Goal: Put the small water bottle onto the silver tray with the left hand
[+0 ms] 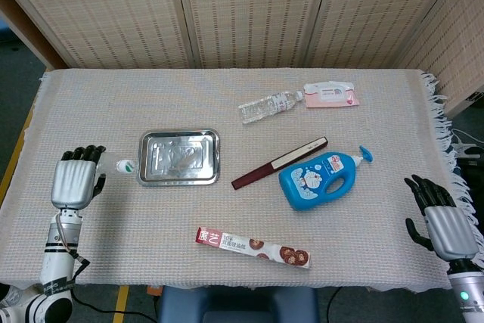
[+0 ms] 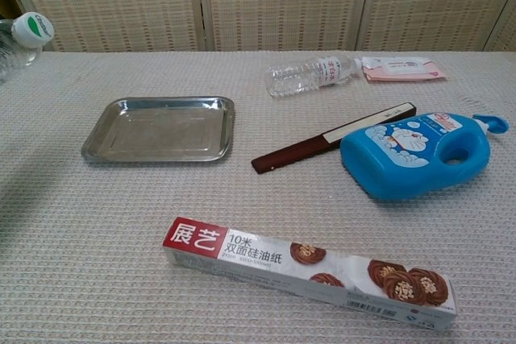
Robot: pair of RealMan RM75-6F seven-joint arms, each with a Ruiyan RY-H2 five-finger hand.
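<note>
My left hand (image 1: 76, 179) is at the table's left side and grips a small clear water bottle (image 1: 119, 164) with a green-and-white cap. The bottle is tilted over, its cap pointing right, just beside the left rim of the silver tray (image 1: 179, 156). The chest view shows only the bottle's top (image 2: 19, 36) in the upper left corner, lifted off the cloth, and not the hand. The tray (image 2: 161, 128) holds nothing. My right hand (image 1: 442, 221) is at the table's right edge, fingers apart, holding nothing.
A second clear bottle (image 1: 268, 105) lies at the back next to a pink wipes pack (image 1: 331, 94). A dark folded fan (image 1: 280, 163) and a blue Doraemon detergent bottle (image 1: 321, 179) lie right of the tray. A long baking-paper box (image 1: 252, 246) lies near the front.
</note>
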